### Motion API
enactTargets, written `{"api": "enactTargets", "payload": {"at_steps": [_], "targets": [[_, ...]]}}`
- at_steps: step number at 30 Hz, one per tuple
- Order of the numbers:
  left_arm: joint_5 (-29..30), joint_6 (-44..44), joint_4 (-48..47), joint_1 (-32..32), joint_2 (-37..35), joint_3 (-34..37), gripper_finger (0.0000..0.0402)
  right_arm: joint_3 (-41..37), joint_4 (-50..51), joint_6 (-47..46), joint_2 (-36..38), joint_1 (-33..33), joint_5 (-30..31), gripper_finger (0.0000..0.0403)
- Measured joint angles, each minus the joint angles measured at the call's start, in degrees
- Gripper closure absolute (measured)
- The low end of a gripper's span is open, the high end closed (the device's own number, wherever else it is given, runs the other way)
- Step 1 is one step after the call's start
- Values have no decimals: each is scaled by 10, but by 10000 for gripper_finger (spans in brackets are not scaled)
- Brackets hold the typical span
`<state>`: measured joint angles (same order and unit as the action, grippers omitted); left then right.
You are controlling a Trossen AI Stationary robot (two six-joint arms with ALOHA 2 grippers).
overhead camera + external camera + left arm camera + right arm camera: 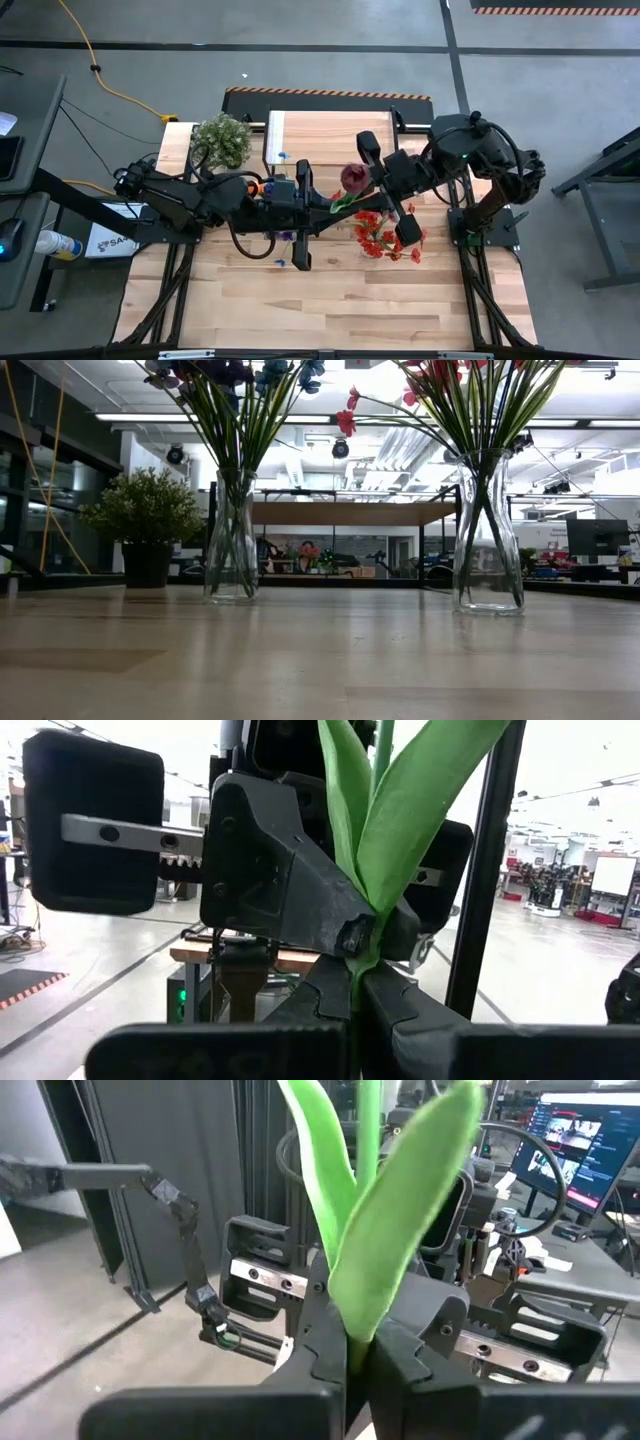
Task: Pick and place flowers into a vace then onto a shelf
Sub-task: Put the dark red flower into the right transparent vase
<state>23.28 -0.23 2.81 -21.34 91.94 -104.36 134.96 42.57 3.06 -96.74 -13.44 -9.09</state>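
We take the wooden table [330,300] as our landmark. On its far edge stands the shelf [310,135], a light plank on thin black legs, and in the low view we see its plank top [345,513] spanning the gap between two glass vases.

Above the middle of the table, our two dark arms meet nose to nose. The left arm reaches in from the table's left side, the right arm from its right side.

At the table's far left corner, beside the shelf, sits a bushy pale-green plant [221,140] in a dark pot [147,565].

Toward the table's middle, the left-hand vase [232,540] holds flowers with blue and purple blooms [235,375], and the right-hand vase [488,540] holds flowers with red blooms [440,372]; from above these red blooms [378,238] show just under the right arm.

Over the table's centre, both grippers pinch one flower stem. Our left gripper [358,982] is pressed together on the green stem below its leaves [400,810]. Our right gripper [355,1365] is likewise pressed together on the stem [357,1350], its leaves rising between the fingers. A dark red bloom [353,178] shows between the two arms.
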Motion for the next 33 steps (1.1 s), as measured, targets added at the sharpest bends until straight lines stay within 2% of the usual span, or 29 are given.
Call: {"api": "enactTargets", "payload": {"at_steps": [8, 14, 19, 26, 33], "targets": [[1, -2, -3, 0, 0, 0, 364, 1, 14, 19, 1, -1, 25, 398], [-8, -22, -3, 0, 1, 0, 263, 1, 25, 26, 7, -1, 32, 400], [-17, -43, -8, 0, 0, 0, 200, 0, 48, 35, 22, 0, 67, 402], [-24, -63, -14, 1, 0, 0, 144, 0, 73, 34, 52, 1, 107, 402], [-56, -85, -17, -1, 0, 0, 114, 0, 103, 47, 76, 3, 171, 403]]}}
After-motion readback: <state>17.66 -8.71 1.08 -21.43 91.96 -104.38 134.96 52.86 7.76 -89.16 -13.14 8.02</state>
